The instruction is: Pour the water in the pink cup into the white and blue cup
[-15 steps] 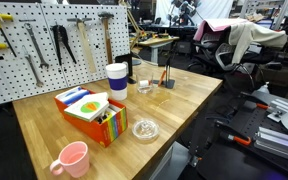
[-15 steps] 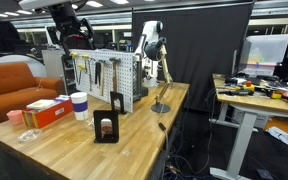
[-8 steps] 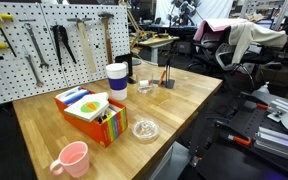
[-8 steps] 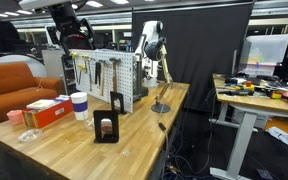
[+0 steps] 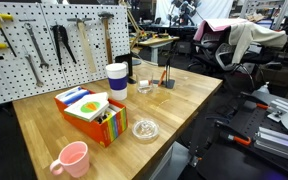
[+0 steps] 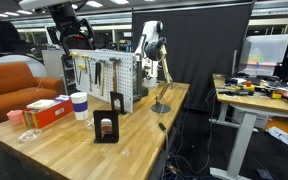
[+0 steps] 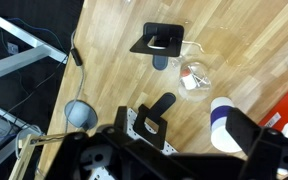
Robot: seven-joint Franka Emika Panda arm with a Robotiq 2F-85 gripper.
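The pink cup (image 5: 72,158) stands near the table's front corner, its handle toward the edge; it shows small at the far end of the table in an exterior view (image 6: 15,117). The white and blue cup (image 5: 117,80) stands upright before the pegboard, beside the orange box (image 5: 89,113). My gripper (image 6: 72,38) hangs high above the table, over the pegboard, open and holding nothing. In the wrist view the gripper (image 7: 189,150) looks straight down, with the white and blue cup (image 7: 222,125) far below near its right finger (image 7: 254,135). The pink cup is outside the wrist view.
A pegboard (image 5: 44,45) hung with tools stands along the back of the wooden table (image 5: 179,100). Two clear glass dishes (image 5: 145,129) (image 5: 145,88) lie on the table. A black stand (image 6: 107,120) stands mid-table. A desk lamp (image 6: 161,80) stands at the table's far end.
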